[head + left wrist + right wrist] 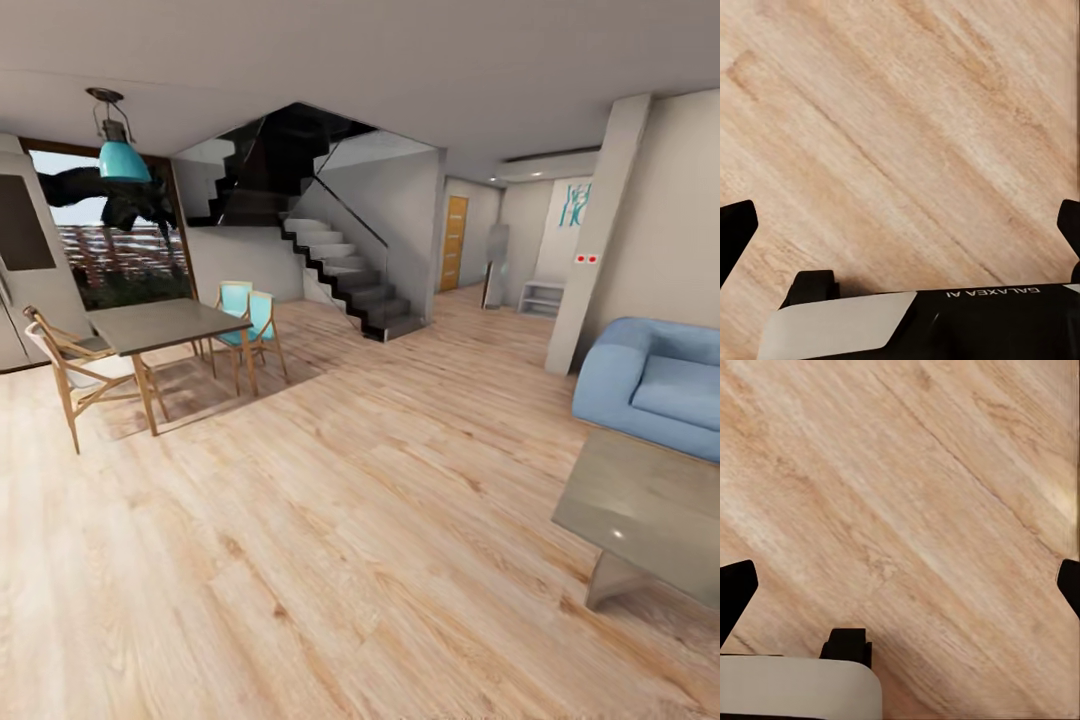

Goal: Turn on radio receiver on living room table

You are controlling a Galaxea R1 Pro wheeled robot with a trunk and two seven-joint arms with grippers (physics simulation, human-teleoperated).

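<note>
Running lengthwise across the view, grey table, beside sofa

floor: light wood planks, visible grain, faint sheen
coffee table, lower right: smooth grey top, glossy highlights
sofa: light blue, soft matt cloth look
dining table: dark matt top, wooden legs
chairs: pale wood frames
pendant lamp, upper left: glossy teal shade
stairs: grey matt treads, glass railing
</note>
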